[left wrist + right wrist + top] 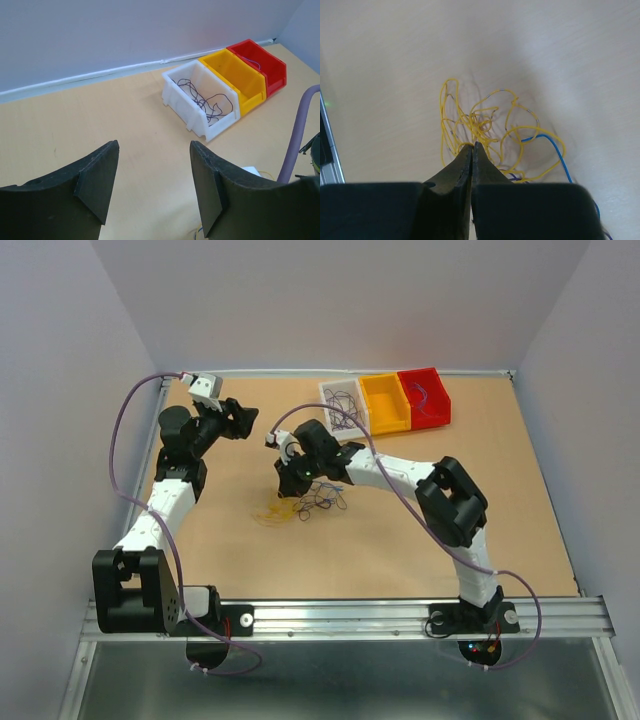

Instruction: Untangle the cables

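The cables lie mid-table as a clump: yellow wires to the left, dark wires to the right. In the right wrist view the yellow wires form a tangled loop, with a blue wire and a bit of purple wire beside it. My right gripper is shut, its tips pinching a yellow strand at the clump's far edge; it shows in the top view too. My left gripper is open and empty, held above bare table at the back left.
Three bins stand in a row at the back: a white bin holding dark wires, a yellow bin and a red bin with a purple wire in it. Walls enclose the table on three sides.
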